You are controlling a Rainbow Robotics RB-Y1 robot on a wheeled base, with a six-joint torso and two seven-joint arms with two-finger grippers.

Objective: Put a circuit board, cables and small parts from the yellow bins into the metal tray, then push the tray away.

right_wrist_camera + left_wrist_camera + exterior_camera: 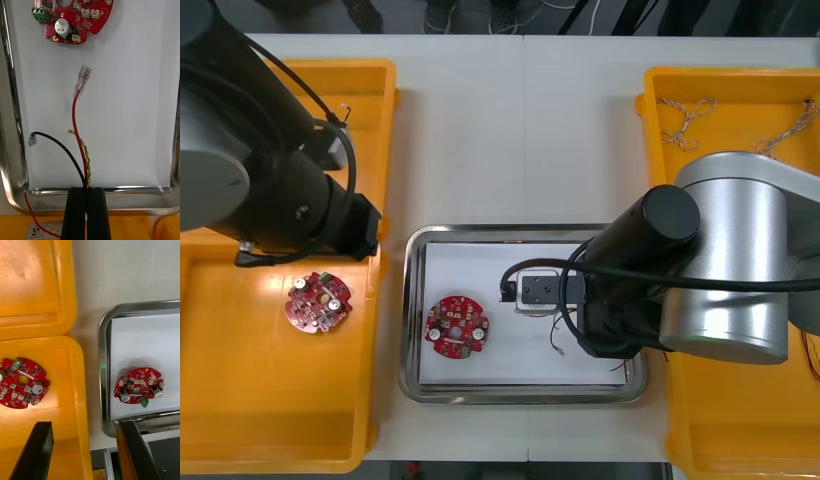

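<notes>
Right tool [88, 190]: its 2 black fingers are squeezed tight on the cables [76, 123]. Its arm reaches over the right half of the metal tray [412, 320].
Cables: 1 red strand with a clear end, 1 black strand with a clear end, and 1 twisted yellow and green bit. They come out from between the fingers and stretch over the white inside of the tray, toward the circuit board [457, 325]. I cannot tell if they touch the tray.
Left tool [84, 425]: its 2 fingers stand wide apart and hold nothing. It hangs over the rim of the near left bin [240, 400], on the side next to the tray.
Metal tray: sits on the worktop [520, 130] between the yellow bins. It has a shiny rim and is white inside.
Circuit board: round and red, flat on the white in the left half of the tray. It is apart from the cable ends.
Second board [319, 302]: also round and red. It lies in the near left bin.
Far right bin [740, 90]: has some twisted cables [685, 122] in it.
</notes>
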